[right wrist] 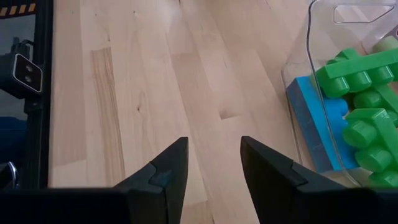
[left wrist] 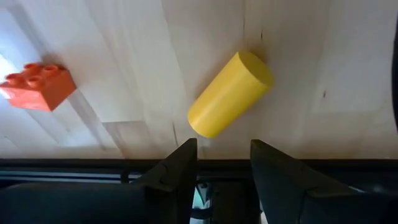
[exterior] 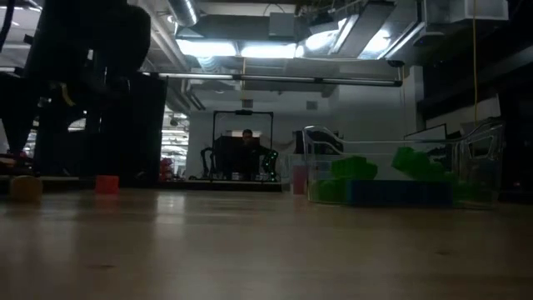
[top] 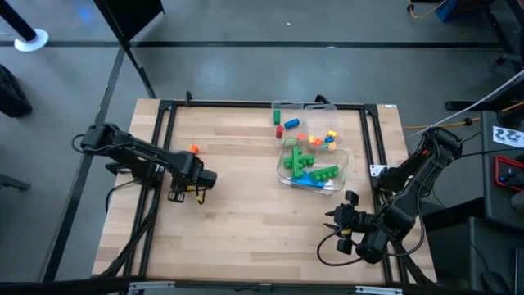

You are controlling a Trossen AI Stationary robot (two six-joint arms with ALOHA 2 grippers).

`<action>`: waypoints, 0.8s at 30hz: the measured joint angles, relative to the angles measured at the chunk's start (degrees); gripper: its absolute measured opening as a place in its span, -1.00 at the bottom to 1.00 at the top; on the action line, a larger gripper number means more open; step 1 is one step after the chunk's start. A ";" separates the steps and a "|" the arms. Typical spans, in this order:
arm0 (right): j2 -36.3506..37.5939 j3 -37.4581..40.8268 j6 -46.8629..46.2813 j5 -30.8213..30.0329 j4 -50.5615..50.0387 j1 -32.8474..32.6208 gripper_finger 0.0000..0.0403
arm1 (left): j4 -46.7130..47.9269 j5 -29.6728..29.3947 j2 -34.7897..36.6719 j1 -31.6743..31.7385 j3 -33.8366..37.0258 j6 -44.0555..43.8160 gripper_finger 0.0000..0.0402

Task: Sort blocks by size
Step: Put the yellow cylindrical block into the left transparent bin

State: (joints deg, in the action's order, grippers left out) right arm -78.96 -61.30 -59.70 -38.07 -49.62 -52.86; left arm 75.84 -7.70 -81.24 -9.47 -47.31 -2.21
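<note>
Yellow cylinder block (left wrist: pixel 230 93) lies sideways on wood.

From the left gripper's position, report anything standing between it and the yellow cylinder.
Nothing visible does. The left gripper is open, with bare wood between it and the yellow cylinder. The orange brick lies off to one side, clear of that path.
</note>
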 joint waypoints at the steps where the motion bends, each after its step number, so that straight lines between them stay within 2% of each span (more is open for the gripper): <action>1: 0.00 0.00 0.00 0.03 0.08 0.00 -0.26 | 0.09 0.00 -0.85 0.00 0.00 0.08 -0.34; 12: 0.00 0.00 0.00 0.07 0.08 0.00 -0.26 | -2.23 0.02 -8.17 0.00 0.00 1.62 -0.34; 17: 0.00 0.00 0.01 0.09 0.11 0.00 -0.26 | -8.71 0.03 -11.43 0.00 -0.01 8.02 -0.34; 24: 0.00 0.00 0.00 0.12 0.17 0.00 -0.26 | -9.31 0.02 -17.13 0.00 -0.17 11.91 -0.33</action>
State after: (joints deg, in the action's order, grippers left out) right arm -78.96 -61.30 -59.70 -37.95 -49.45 -52.86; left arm 66.53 -7.68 -98.37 -9.47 -47.48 9.70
